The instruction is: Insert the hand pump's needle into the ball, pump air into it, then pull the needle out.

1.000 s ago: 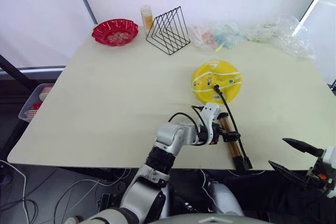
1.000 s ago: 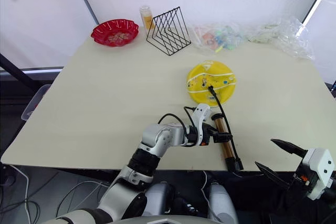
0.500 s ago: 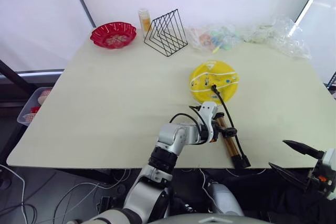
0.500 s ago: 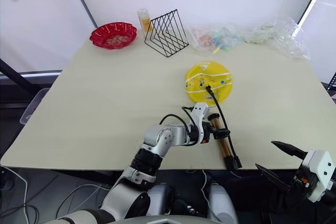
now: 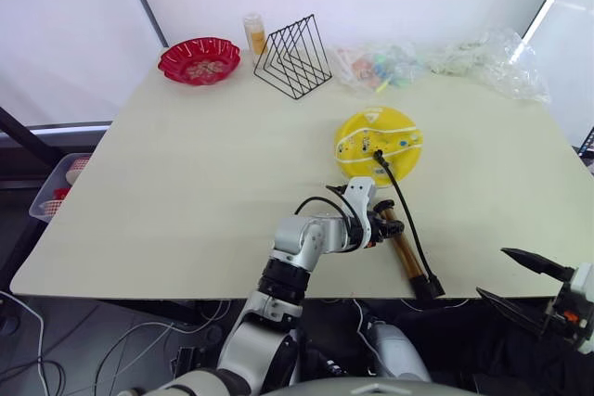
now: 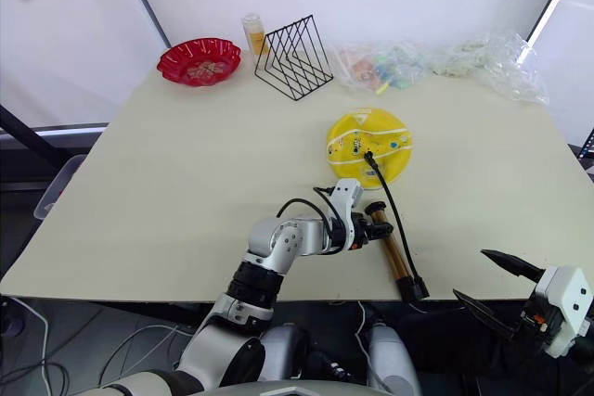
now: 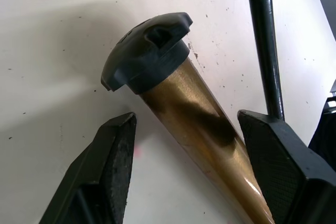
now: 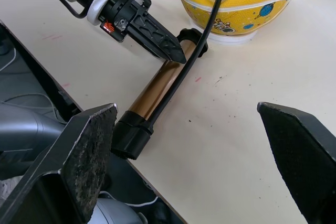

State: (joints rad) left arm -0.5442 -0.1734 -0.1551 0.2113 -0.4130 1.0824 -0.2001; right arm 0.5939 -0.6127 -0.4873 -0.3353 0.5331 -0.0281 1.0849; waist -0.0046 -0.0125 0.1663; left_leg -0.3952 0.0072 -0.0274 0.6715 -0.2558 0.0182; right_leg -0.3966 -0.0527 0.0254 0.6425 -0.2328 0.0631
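Observation:
The yellow ball point(image 5: 379, 136) sits right of the table's middle. A thin black hose point(image 5: 406, 220) runs from a fitting on the ball's top to the hand pump's lower black cap point(image 5: 432, 287) at the table's front edge. The needle itself is hidden at that fitting. The hand pump point(image 5: 402, 249), a gold cylinder, lies flat in front of the ball. My left gripper point(image 7: 186, 118) is open, one finger on each side of the cylinder just below its black handle end point(image 7: 147, 51), not pressing it. My right gripper point(image 5: 493, 272) hangs open beyond the table's front right edge.
Along the far edge stand a red bowl point(image 5: 199, 57), a small jar point(image 5: 253, 31), a black wire rack point(image 5: 295, 55) and crumpled plastic bags point(image 5: 464, 57). A bin point(image 5: 58, 187) sits on the floor to the left. The pump's lower cap lies at the front edge.
My left gripper has slid along the pump toward its handle end near the ball. The pump, hose and ball have stayed put, and the right gripper has barely moved.

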